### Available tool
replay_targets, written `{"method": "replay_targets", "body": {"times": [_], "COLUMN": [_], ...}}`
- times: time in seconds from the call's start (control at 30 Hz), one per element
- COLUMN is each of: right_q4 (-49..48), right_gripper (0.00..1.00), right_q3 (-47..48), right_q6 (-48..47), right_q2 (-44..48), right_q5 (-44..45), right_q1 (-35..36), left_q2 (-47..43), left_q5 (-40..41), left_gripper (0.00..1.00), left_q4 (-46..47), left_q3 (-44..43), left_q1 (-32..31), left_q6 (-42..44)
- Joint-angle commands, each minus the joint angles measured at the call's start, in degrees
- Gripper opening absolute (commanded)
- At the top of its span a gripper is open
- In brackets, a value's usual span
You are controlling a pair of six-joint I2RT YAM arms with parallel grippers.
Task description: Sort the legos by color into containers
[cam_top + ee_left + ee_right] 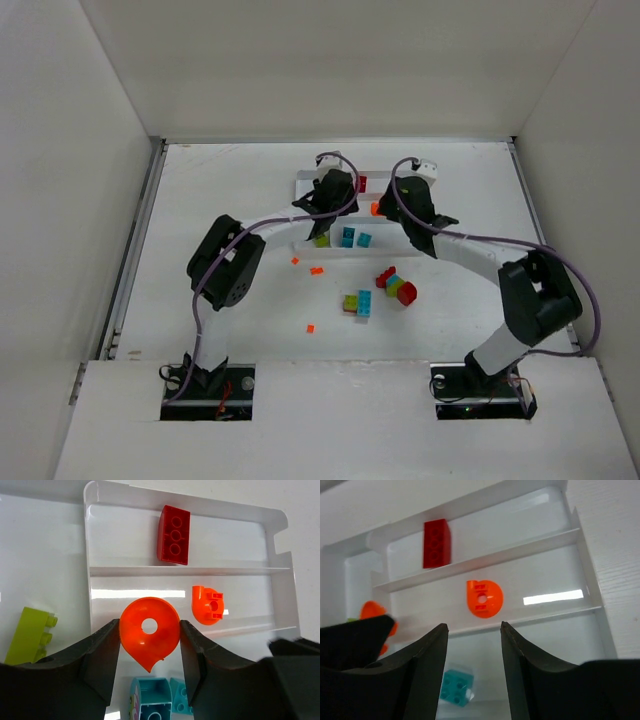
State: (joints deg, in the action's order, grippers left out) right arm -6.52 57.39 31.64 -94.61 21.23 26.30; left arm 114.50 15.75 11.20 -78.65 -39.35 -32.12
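My left gripper [150, 631] pinches a flat orange round piece [160, 642] by its edges, its pointed corner turned toward me, and hangs over the white tray [200, 507]. The coming release turns on one relation: the middle section of the tray lies directly beneath and just beyond the held piece, its long axis running across my left wrist view from side to side. A second orange piece [207, 605] already lies in that section, a little to the right of my fingers. The far section holds one red brick [173, 534], lying crosswise to the dividers. The near section holds teal bricks [456, 687]. A lime brick [30, 635] lies past the tray's left inner wall, apparently in the tall end section, though I cannot tell for certain. My right gripper [474, 630] hovers just beside the left one over the same tray, its fingers spread with nothing between them. It is the arm nearer the unsorted legos [385, 290] clustered on the table toward my bases, with small orange bits [316, 270] scattered to their left.
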Motion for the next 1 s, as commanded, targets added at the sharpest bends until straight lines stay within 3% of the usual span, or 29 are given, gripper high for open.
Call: {"method": "replay_targets", "body": {"times": [0.0,0.3,0.6,0.7,0.77,0.87,0.97], "right_q4": [-6.92,-8.68,-8.68,-8.85,-9.29,-10.61,-11.32], "right_gripper": [0.52,0.52,0.45,0.30,0.27,0.30,0.44], "right_q3": [-4.19,-15.72,-21.26,-20.13,-18.46,-15.82,-12.14], "right_q6": [2.55,5.80,5.63,4.75,4.14,3.70,3.17], "right_q2": [6.26,15.85,20.78,18.51,15.43,10.34,4.63], "right_q5": [0.47,5.39,7.33,5.58,4.52,3.99,3.55], "right_q1": [3.52,14.60,19.79,22.07,23.91,26.64,28.93], "left_q2": [1.42,3.36,-4.71,-9.36,-13.32,-19.82,-26.93], "left_q5": [1.91,2.97,2.54,2.01,2.01,2.27,2.62], "left_gripper": [0.36,0.48,0.59,0.53,0.43,0.34,0.32], "left_q4": [-0.12,-0.22,2.42,2.95,3.21,4.26,4.62], "left_q3": [-3.87,-4.58,0.51,3.23,6.48,13.15,21.06], "left_q1": [-0.24,-0.24,-0.15,-0.15,0.02,0.90,2.13], "left_q6": [2.58,2.59,2.06,2.41,2.32,1.97,1.36]}}
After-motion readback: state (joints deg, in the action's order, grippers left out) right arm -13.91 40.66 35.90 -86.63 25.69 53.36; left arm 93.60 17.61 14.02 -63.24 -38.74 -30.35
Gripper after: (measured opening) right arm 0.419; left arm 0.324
